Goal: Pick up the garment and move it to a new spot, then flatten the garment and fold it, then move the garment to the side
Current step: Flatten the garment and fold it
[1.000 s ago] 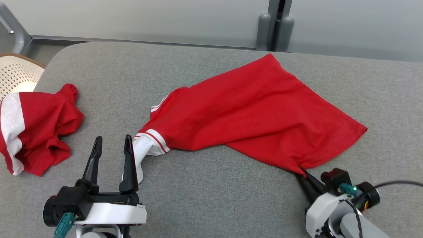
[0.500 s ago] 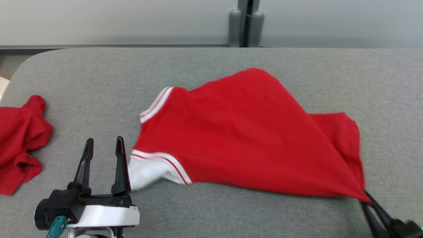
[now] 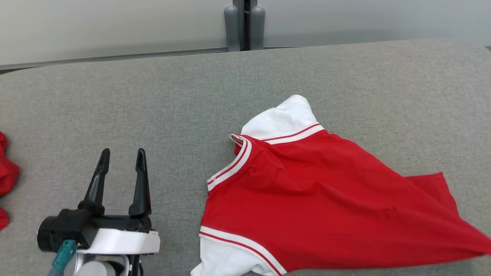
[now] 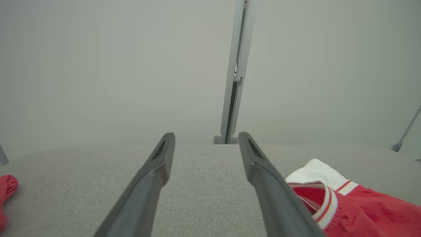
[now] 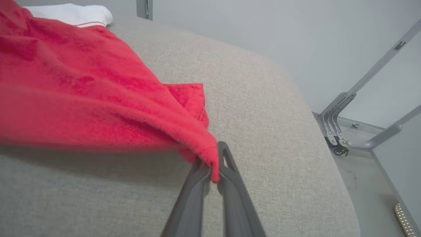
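Note:
A red garment point(image 3: 326, 203) with white sleeves and white-striped trim lies spread on the grey table point(image 3: 153, 115), stretched toward the right edge of the head view. In the right wrist view my right gripper point(image 5: 212, 158) is shut on a bunched corner of the garment point(image 5: 98, 95), lifting that edge off the surface. My left gripper point(image 3: 121, 157) stands open at the lower left, left of the garment's collar, with nothing between its fingers. The left wrist view shows the left gripper point(image 4: 205, 140) open, and the garment's collar and white sleeve point(image 4: 329, 194) beside its right finger.
A second red cloth point(image 3: 4, 180) peeks in at the far left edge of the table. A grey wall with a vertical post point(image 3: 244, 25) runs behind the table. In the right wrist view the table's rounded corner point(image 5: 315, 131) drops off to a floor with a metal frame point(image 5: 348, 128).
The head camera has swung to the right. My right gripper has dragged the garment rightward across the table, and both white sleeves now show. The left gripper stays open.

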Controlling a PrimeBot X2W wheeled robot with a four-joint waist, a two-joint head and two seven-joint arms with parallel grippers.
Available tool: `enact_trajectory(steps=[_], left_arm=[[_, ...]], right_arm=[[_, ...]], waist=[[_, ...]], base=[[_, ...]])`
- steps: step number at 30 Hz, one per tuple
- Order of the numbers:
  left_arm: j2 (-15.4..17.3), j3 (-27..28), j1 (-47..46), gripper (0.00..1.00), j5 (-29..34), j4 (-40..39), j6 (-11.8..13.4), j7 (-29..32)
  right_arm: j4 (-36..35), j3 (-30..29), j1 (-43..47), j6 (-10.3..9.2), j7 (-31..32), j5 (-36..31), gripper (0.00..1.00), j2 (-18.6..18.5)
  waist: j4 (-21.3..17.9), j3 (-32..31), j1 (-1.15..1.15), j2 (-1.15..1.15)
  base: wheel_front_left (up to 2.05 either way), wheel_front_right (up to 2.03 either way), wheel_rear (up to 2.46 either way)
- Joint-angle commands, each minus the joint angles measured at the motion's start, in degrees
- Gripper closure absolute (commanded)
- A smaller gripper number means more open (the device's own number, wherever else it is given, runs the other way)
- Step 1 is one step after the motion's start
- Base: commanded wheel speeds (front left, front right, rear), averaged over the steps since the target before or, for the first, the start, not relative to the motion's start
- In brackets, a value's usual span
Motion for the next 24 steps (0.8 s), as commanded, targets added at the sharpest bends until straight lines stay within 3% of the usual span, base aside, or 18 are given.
enact_trajectory(steps=[1,4,7,10,13,16,19,22,24], left_arm=[[0.2,0.3,-1.5,0.0,0.2,0.4,-0.9,-0.1],[0.4,0.0,-4.9,0.0,0.8,1.7,-3.2,-0.1],[3.3,-1.6,-10.8,0.0,1.5,5.5,-5.4,0.4],[7.4,-4.5,-19.7,0.0,0.7,8.7,-6.7,5.4],[11.5,-10.3,-27.4,0.0,-3.6,11.7,-7.2,14.8],[17.8,-22.2,-35.5,0.0,-14.7,12.7,-7.1,26.8],[24.4,-32.8,-42.4,0.0,-31.6,11.0,-7.1,39.5],[29.4,-36.7,-50.0,0.0,-47.5,11.0,-7.2,53.3],[29.6,-37.1,-51.5,0.0,-49.6,11.0,-7.2,54.6]], right_arm=[[-1.1,-1.2,-1.5,-0.14,0.0,0.4,0.0,0.1],[-2.1,-2.2,-2.9,-0.14,0.0,0.8,0.0,0.9],[-3.9,-2.8,-4.9,-0.13,0.0,1.1,0.0,1.3],[-5.7,-2.9,-6.9,-0.14,0.0,1.4,0.0,1.2],[-8.1,-0.9,-10.6,-0.13,0.0,0.4,0.0,2.4],[-10.0,3.4,-14.0,-0.13,0.0,-0.2,0.0,4.7],[-10.5,6.9,-17.5,-0.13,0.0,-0.9,0.0,7.0],[-10.1,8.9,-20.6,-0.13,0.0,-1.7,0.0,9.3],[-9.9,9.0,-21.0,-0.13,0.0,-1.8,0.0,9.7]], waist=[[-0.5,0.3,0.0,0.0],[-1.1,0.8,0.0,0.0],[-2.0,1.7,0.0,0.0],[-3.5,2.9,0.0,0.0],[-5.6,4.4,0.0,0.0],[-7.7,6.4,0.0,0.0],[-9.4,8.7,0.0,0.0],[-11.3,11.9,0.0,0.0],[-11.6,12.5,0.0,0.0]], base=[[0.0,0.0,0.0],[0.0,0.0,0.0],[0.0,0.0,0.0],[0.0,0.0,0.0],[0.0,0.0,0.0],[0.0,0.0,0.0],[0.0,0.0,0.0],[0.0,0.0,0.0],[0.0,0.0,0.0]])
